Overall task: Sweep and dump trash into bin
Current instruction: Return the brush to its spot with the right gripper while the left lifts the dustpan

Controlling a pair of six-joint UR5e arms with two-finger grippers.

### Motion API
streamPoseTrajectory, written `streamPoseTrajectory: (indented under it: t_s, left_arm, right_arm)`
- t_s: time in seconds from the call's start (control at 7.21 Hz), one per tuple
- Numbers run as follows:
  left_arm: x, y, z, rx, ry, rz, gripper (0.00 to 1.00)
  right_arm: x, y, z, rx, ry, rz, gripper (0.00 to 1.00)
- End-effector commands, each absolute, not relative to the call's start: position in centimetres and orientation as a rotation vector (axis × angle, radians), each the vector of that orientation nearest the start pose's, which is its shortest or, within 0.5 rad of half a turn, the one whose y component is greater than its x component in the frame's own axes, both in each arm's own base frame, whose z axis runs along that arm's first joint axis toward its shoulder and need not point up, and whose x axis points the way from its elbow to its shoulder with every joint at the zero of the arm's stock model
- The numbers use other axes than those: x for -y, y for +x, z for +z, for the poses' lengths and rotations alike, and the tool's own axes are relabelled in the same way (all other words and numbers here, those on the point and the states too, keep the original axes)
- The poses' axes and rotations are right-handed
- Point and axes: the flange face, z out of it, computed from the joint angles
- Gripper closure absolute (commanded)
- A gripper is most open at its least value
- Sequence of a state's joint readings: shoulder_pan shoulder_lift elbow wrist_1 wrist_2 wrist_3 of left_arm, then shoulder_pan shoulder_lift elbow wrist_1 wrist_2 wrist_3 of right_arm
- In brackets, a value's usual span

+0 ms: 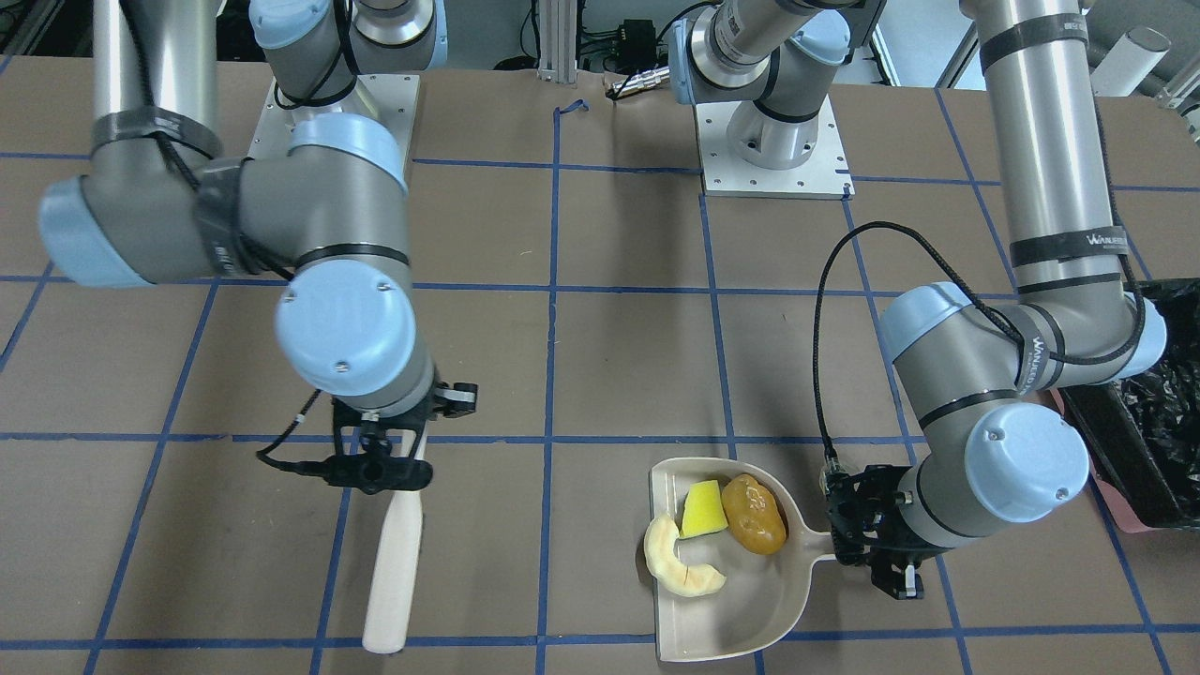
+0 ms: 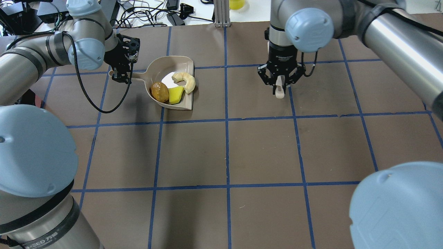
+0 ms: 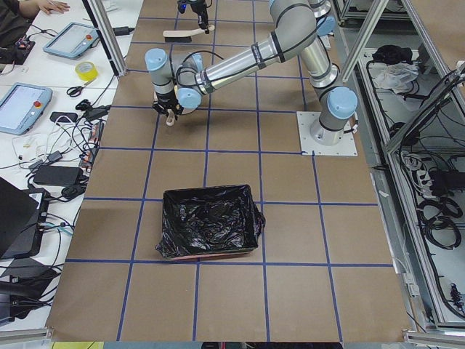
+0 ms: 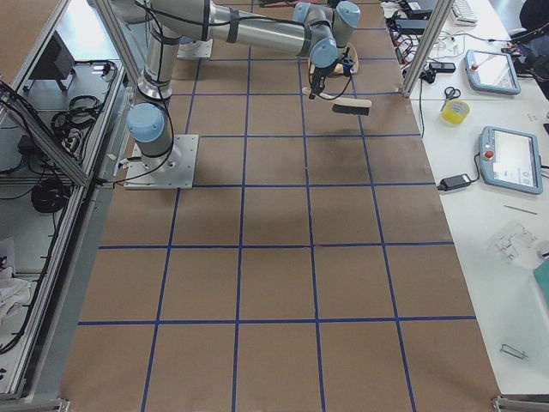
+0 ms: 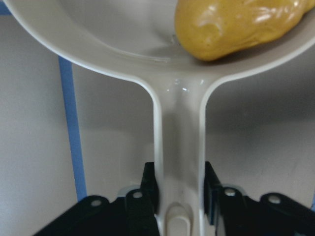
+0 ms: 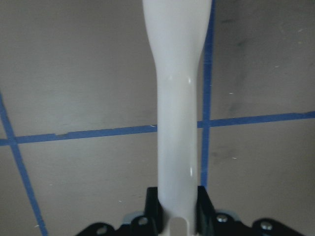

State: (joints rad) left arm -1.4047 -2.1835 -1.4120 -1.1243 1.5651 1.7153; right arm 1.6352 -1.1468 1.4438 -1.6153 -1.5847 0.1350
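Note:
The beige dustpan (image 1: 741,609) is held just above the table and holds the trash: the yellow sponge wedge (image 1: 703,509), the amber lump (image 1: 755,513) and the cream crescent (image 1: 677,560). My left gripper (image 1: 844,544) is shut on the dustpan's handle (image 5: 178,147), and the lump (image 5: 236,24) shows just past it. My right gripper (image 1: 398,467) is shut on a cream brush handle (image 1: 394,572), which also shows in the right wrist view (image 6: 177,98), well apart from the dustpan. The black-lined pink bin (image 1: 1116,511) stands beyond my left arm and shows open in the exterior left view (image 3: 207,251).
Brown table with a blue tape grid. The arms' base plates (image 1: 776,169) sit at the robot's side. A side bench with tablets (image 3: 22,105), a tape roll (image 3: 86,70) and cables runs along the table's far edge.

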Motion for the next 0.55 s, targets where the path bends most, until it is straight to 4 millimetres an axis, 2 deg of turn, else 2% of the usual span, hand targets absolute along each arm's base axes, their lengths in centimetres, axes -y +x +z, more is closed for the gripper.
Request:
streamPoseTrajectory:
  t_s: [0.0,0.14,0.28,0.42]
  left_arm:
    - [70.6,1.1,24.5,-2.312,2.171,-0.052,1.00]
    - [70.5,2.1,25.1,-2.315,2.160,-0.055,1.00]
    - [70.0,3.3,26.4,-2.285,2.191,-0.042,1.00]
    - [69.0,5.1,28.1,-2.237,2.256,-0.022,1.00]
  right_arm:
    - [59.5,7.0,31.0,-3.125,0.127,0.390,1.00]
    - [58.4,1.7,31.0,-3.103,0.116,0.390,1.00]
    - [57.2,-2.1,30.3,-3.093,0.073,0.361,1.00]
    - [55.6,-4.9,28.5,-3.114,0.034,0.343,1.00]
